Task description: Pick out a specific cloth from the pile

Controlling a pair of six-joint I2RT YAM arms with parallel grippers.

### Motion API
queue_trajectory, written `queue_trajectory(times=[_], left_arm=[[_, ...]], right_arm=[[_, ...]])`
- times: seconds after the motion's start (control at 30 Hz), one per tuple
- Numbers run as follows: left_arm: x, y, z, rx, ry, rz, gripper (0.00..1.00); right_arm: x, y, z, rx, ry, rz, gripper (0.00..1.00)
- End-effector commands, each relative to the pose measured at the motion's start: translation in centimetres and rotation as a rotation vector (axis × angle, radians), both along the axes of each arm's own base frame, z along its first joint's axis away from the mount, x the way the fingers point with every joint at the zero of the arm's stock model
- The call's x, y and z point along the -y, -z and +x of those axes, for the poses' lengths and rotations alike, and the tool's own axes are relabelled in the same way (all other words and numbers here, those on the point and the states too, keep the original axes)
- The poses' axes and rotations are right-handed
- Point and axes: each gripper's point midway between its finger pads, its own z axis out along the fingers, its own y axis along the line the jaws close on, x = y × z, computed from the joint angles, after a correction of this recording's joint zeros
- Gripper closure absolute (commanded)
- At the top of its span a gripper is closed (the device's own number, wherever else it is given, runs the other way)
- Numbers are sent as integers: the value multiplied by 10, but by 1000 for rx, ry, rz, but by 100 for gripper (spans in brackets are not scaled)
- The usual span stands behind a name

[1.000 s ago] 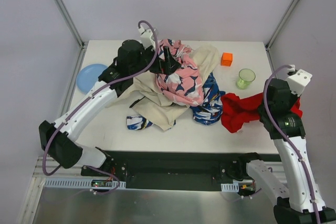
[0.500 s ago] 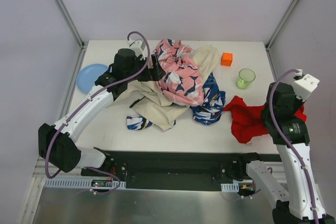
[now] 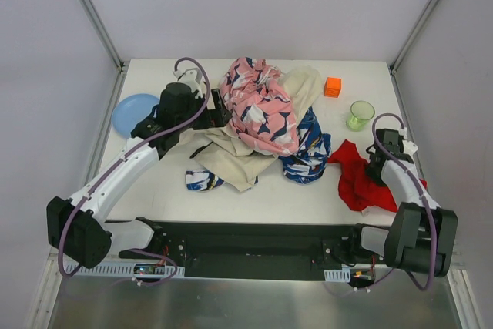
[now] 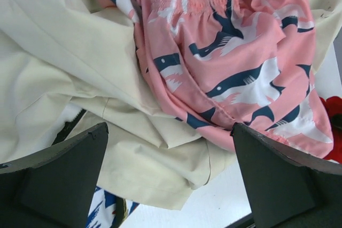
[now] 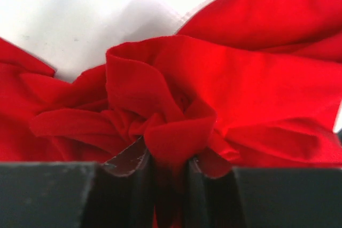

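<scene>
Beyond cloth [image 3: 356, 182]: green cup [image 3: 360, 115]

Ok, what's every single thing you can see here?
pile: one heap, mixed colours, centre
pink cloth: one, pink with navy-white pattern, top of pile
beige cloth: one, beige, under the pink cloth
blue-white cloth: two patches showing, pile's near edge
red cloth: one, bright red, right of pile
cube: one, orange, far right
cup: one, green, near the cube
plate: one, blue, far left
table: one, white
left gripper: one, black, open, beside pile
right gripper: one, black, shut on red cloth
</scene>
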Motion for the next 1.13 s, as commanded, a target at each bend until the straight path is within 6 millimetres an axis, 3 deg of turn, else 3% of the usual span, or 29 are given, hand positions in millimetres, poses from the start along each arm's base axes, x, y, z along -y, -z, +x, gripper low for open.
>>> queue_trajectory(times=[0.0,0.1,0.2,0.4,0.5,0.57,0.67,1.1], left_arm=[[-21,-2,-8,8,-72,22,1],[-33,-2,-11,21,-116,40,1],[-40,-7,-16,35,-137,47,1],[-58,-14,-26,58,-194,77,1],[-73,-19,-33,61,-248,100,1],[-88,-20,-37,56,-321,121,1],[-111,-17,-46,14,-435,157,1],[-121,-10,-71,-22,-462,126,1]], right_arm=[[-28,12,31,66,-55,181,71],[-30,-10,41,84,-117,176,40],[-22,-62,46,138,-141,114,4],[-9,-175,37,303,-194,-36,4],[-7,-220,38,457,-232,-109,4],[-22,-241,43,543,-391,-142,4],[-41,-250,42,609,-498,-112,4],[-22,-227,44,620,-367,-150,4]])
